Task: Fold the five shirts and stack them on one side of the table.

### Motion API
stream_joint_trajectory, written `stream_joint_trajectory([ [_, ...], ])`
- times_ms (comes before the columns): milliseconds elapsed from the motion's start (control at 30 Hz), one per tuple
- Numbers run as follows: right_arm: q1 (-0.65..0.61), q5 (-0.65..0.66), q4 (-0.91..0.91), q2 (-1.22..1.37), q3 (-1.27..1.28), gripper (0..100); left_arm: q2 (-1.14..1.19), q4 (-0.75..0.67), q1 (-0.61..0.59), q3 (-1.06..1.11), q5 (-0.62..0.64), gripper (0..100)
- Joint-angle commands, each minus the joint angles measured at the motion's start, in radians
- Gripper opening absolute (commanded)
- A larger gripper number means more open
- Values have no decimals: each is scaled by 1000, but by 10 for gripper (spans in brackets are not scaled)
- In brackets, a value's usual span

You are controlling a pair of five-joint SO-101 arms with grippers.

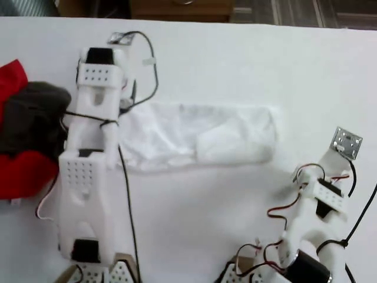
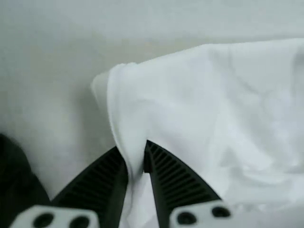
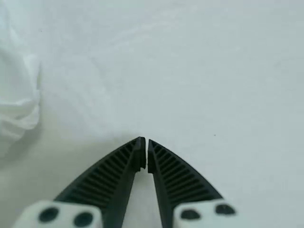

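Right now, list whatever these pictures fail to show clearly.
- High view: the left arm covers one end of the white shirt, hiding the grip of the left end effector.
- High view: the red shirt and dark garment are cut by the frame edge; how many lie there is unclear.
- Left wrist view: the white shirt runs off the frame.

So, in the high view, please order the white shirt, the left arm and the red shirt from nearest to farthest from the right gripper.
1. white shirt: table centre, next to the right gripper.
2. left arm: at the shirt's far end.
3. red shirt: left table edge, beyond that arm.
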Motion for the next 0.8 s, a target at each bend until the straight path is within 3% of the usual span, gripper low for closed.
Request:
stream_joint_trajectory([
  [0, -30, 2, -16, -33, -5, 25, 6, 14, -12, -5, -17, 35],
  [200, -36, 3, -16, -31, -5, 25, 9, 23, -41, 35, -11, 242],
  [367, -38, 5, -16, -31, -5, 25, 6, 8, -109, 137, -18, 216],
  [567, -73, 74, -15, -31, -3, 24, 6, -150, -170, 251, -74, 229],
  [767, -73, 74, -13, -31, -3, 24, 9, -262, -155, 374, -87, 238],
])
